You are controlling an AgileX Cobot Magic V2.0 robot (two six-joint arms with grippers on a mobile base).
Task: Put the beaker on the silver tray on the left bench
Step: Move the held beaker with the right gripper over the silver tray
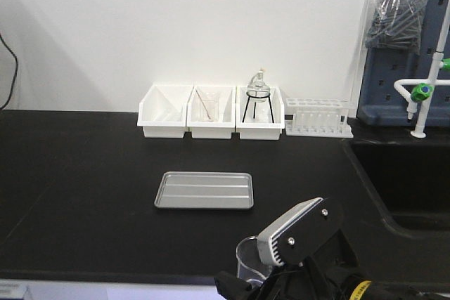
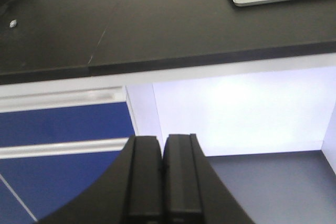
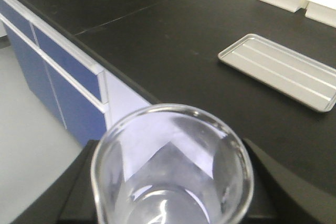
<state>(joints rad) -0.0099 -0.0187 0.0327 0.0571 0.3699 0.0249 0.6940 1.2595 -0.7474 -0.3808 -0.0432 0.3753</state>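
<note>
Right wrist-mounted view: my right tool (image 3: 173,205) grips the beaker (image 3: 170,156) upright near the front edge of the bench (image 3: 173,40), apart from the tray (image 3: 281,69), while my left tool (image 2: 163,182) is closed, empty.

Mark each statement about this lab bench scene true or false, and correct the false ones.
1. The silver tray is empty. True.
2. The beaker stands on the tray. False: the right tool holds it, well short of the tray.
3. The left tool is shut with nothing in it. True.
4. The flask on its tripod sits in the leftmost white bin. False: it is in the rightmost bin.
</note>
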